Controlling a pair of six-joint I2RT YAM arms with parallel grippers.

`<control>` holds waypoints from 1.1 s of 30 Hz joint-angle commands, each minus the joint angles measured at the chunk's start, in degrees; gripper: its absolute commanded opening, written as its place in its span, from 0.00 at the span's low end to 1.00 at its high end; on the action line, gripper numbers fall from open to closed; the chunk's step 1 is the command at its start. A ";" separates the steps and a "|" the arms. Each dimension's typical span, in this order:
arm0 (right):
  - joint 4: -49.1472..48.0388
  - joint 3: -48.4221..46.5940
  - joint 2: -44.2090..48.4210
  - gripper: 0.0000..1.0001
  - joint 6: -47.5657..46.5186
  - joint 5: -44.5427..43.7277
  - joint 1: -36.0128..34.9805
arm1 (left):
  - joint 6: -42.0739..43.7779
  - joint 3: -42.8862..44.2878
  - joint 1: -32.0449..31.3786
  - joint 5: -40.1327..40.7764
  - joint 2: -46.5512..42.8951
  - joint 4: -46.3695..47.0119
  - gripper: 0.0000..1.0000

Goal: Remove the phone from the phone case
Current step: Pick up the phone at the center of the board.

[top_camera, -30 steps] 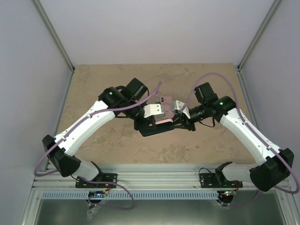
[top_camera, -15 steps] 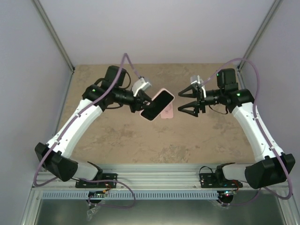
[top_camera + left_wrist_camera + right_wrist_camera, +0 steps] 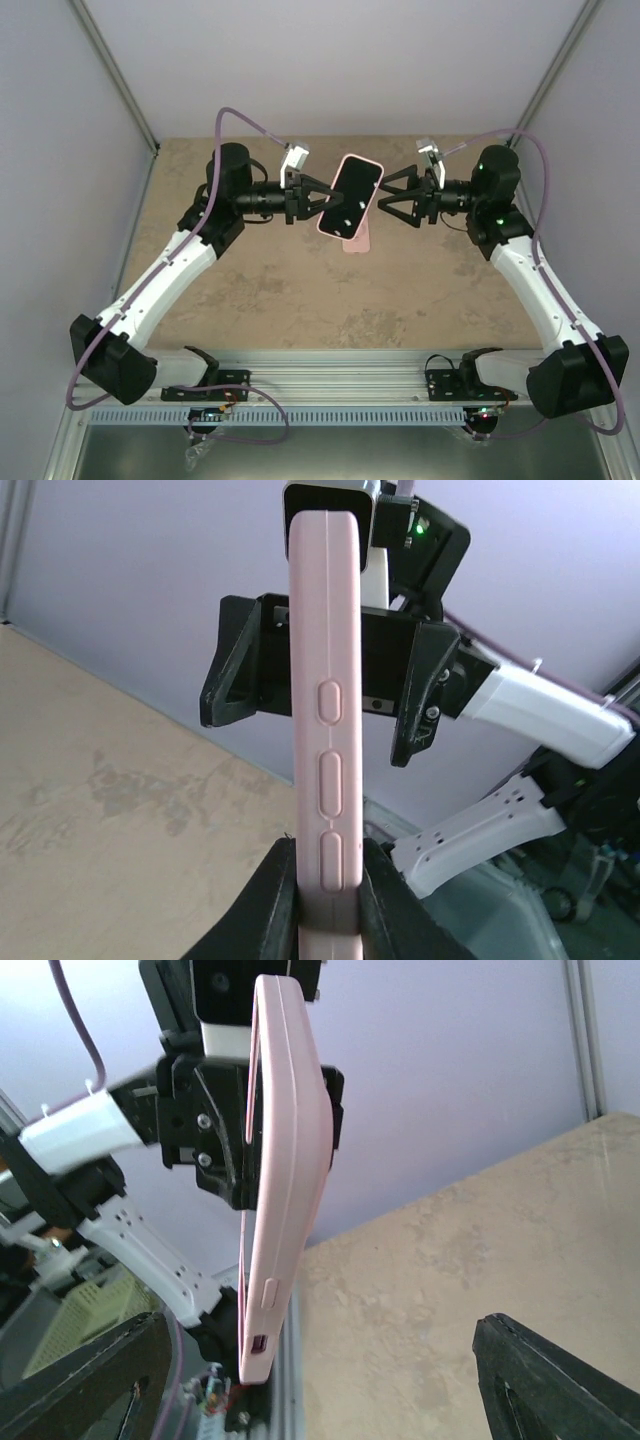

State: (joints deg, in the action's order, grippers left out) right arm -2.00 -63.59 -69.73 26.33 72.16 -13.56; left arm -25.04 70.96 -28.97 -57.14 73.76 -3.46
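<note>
The phone (image 3: 351, 193), dark screen up, sits in a pink phone case (image 3: 325, 680) and is held in the air above the table's far middle. My left gripper (image 3: 322, 200) is shut on the middle of its left long edge, a finger pressed against each broad face (image 3: 325, 885). My right gripper (image 3: 386, 197) stands open just right of the phone, jaws spread wide and touching nothing. In the right wrist view the pink case (image 3: 285, 1160) hangs edge-on ahead of the open gripper (image 3: 320, 1385), with the left gripper behind it.
A small flat pink thing (image 3: 356, 244) lies on the tan table (image 3: 250, 290) under the phone, partly hidden; I cannot tell what it is. Grey walls stand at the left, right and back. A metal rail (image 3: 340, 375) runs along the near edge.
A second ago both grippers met at the phone low over the table. The right gripper has opened and risen. The left arm has lifted the phone and turned it.
</note>
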 commanded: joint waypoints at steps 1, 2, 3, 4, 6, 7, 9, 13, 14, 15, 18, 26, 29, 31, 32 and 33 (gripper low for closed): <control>-17.45 2.40 1.31 0.81 16.31 0.08 -2.27 | -12.46 -2.21 -0.02 -1.71 0.04 15.81 0.00; -18.75 2.57 1.22 0.80 17.59 -0.14 -2.58 | -13.26 -2.57 -0.03 -1.57 0.33 16.62 0.00; -19.63 2.55 1.04 0.79 19.06 -0.33 -2.79 | -14.11 -3.01 -0.01 -1.47 0.55 17.53 0.00; -20.28 2.47 0.75 0.77 19.90 -0.52 -2.93 | -14.87 -3.40 0.00 -1.40 0.67 18.84 0.00; -20.74 2.27 0.26 0.72 20.89 -1.05 -3.27 | -16.58 -4.61 0.01 -1.19 0.69 21.48 0.00; -20.84 2.25 -0.05 0.69 21.40 -1.25 -3.49 | -17.29 -4.91 -0.03 -1.07 0.74 22.19 0.00; -21.29 2.20 -0.60 0.65 22.43 -1.66 -3.94 | -17.43 -5.11 0.00 -0.94 0.85 22.45 0.00; -22.48 2.28 -1.55 0.61 24.23 -2.44 -4.99 | -18.04 -5.11 0.05 -0.62 1.33 23.17 0.00; -22.85 2.47 -1.81 0.59 24.85 -2.72 -5.17 | -18.36 -5.13 0.02 -0.56 1.45 23.49 0.00; -22.90 2.55 -2.07 0.57 25.19 -3.07 -5.35 | -18.66 -5.04 0.03 -0.54 1.60 23.90 0.00; -22.99 2.76 -2.73 0.49 26.21 -3.94 -5.76 | -18.60 -4.84 0.00 0.09 1.89 23.79 0.00; -24.44 2.88 -4.70 0.38 28.45 -5.26 -6.77 | -16.51 -4.16 -0.01 1.72 2.25 20.96 0.00; -25.16 2.60 -5.49 0.30 29.00 -5.48 -6.92 | -16.14 -4.27 -0.09 1.76 2.20 20.62 0.00; -25.66 2.53 -5.88 0.23 29.61 -5.62 -6.92 | -15.83 -4.38 -0.05 1.69 2.10 20.21 0.00; -25.76 2.51 -5.98 0.19 29.80 -5.65 -6.92 | -15.52 -4.34 -0.05 1.75 1.98 19.93 0.00; -25.71 2.44 -6.04 0.14 29.91 -5.71 -6.92 | -15.22 -4.42 -0.09 1.84 1.96 19.51 0.00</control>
State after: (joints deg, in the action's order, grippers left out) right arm -25.76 -60.99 -75.40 54.87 67.20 -20.32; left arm -41.85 65.47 -28.97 -55.86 76.40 14.50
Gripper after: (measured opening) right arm 0.202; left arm 0.117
